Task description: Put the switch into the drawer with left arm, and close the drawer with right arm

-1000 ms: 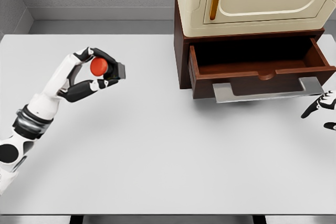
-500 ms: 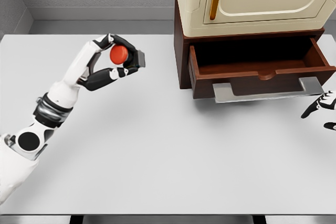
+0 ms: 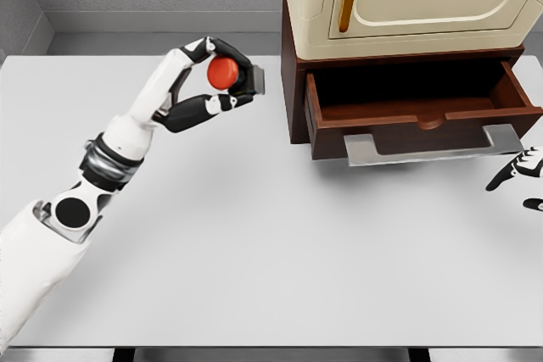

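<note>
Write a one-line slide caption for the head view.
Left hand holds the red switch beside the open drawer.

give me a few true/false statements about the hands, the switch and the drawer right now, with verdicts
1. The left hand grips the switch above the table. True.
2. The drawer is pushed fully shut. False: it stands pulled out, its inside open to view.
3. The switch already lies inside the drawer. False: it is held to the left of the cabinet, outside the drawer.
4. The right hand shows only at the right edge, below the drawer's metal handle. True.
5. The right hand is gripping the drawer's handle. False: it is apart from the handle and holds nothing.
</note>
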Action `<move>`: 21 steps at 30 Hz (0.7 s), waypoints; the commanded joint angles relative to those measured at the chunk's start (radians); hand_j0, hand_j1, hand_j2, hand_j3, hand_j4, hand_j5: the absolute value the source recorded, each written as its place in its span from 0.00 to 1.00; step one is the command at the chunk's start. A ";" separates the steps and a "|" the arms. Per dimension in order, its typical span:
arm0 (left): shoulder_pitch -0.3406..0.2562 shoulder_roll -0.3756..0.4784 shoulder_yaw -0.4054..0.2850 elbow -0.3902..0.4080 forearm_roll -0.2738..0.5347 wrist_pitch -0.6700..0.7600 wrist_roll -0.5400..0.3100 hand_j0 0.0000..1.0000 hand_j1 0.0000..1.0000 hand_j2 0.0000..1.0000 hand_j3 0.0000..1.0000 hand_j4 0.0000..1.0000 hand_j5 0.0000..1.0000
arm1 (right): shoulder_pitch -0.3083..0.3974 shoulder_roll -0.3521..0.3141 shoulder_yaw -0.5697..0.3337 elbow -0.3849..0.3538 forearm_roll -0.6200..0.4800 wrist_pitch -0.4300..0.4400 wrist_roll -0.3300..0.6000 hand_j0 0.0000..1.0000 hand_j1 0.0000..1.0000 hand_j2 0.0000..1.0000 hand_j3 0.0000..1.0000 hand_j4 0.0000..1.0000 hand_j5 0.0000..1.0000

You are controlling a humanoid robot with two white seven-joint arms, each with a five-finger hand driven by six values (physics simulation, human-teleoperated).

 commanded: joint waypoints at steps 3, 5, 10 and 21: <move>-0.017 -0.032 -0.001 0.002 -0.037 0.003 0.000 0.44 0.44 0.44 0.44 0.44 0.44 | 0.000 -0.002 0.004 0.000 -0.006 0.003 0.000 0.65 0.65 0.65 0.65 0.65 0.65; -0.025 -0.034 -0.008 0.002 -0.044 0.005 0.000 0.44 0.44 0.44 0.44 0.44 0.44 | 0.000 0.000 0.004 0.000 -0.006 0.003 0.000 0.65 0.65 0.65 0.65 0.65 0.65; -0.038 -0.082 -0.010 0.005 -0.101 0.031 0.000 0.44 0.44 0.44 0.44 0.44 0.44 | 0.000 -0.002 0.005 0.000 -0.008 0.003 0.000 0.65 0.65 0.65 0.65 0.65 0.65; -0.086 -0.152 -0.020 0.031 -0.256 0.046 0.000 0.43 0.43 0.43 0.43 0.43 0.43 | -0.002 0.003 0.010 0.000 -0.008 0.003 0.000 0.65 0.65 0.65 0.65 0.65 0.65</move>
